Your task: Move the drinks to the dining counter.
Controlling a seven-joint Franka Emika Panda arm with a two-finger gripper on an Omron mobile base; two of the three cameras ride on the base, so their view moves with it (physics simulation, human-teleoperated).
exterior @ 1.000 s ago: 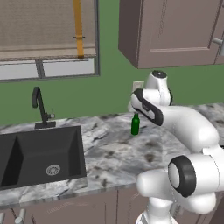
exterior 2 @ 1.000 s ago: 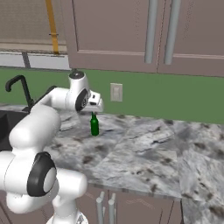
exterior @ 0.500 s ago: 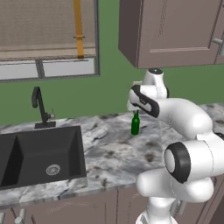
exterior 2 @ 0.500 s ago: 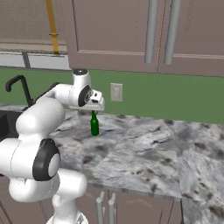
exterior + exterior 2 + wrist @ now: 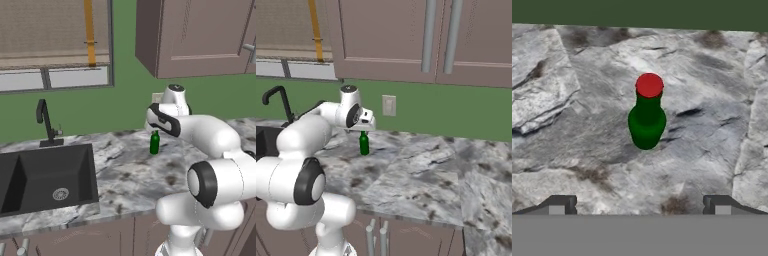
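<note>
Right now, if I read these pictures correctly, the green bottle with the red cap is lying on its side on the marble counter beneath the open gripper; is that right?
Not quite: the green bottle is standing upright, not lying on its side. The right base view shows it on its base on the marble counter, neck up. The rest holds: its cap is red, and the gripper is open above it.

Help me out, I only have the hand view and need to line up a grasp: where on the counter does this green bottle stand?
Observer: The green bottle stands upright near the back of the marble counter, by the green wall.
Operator: What's to its side?
Observer: A black sink with a dark faucet lies to its left.
Operator: And the gripper?
Observer: The gripper, jaws open, hangs right above the bottle's top.
</note>
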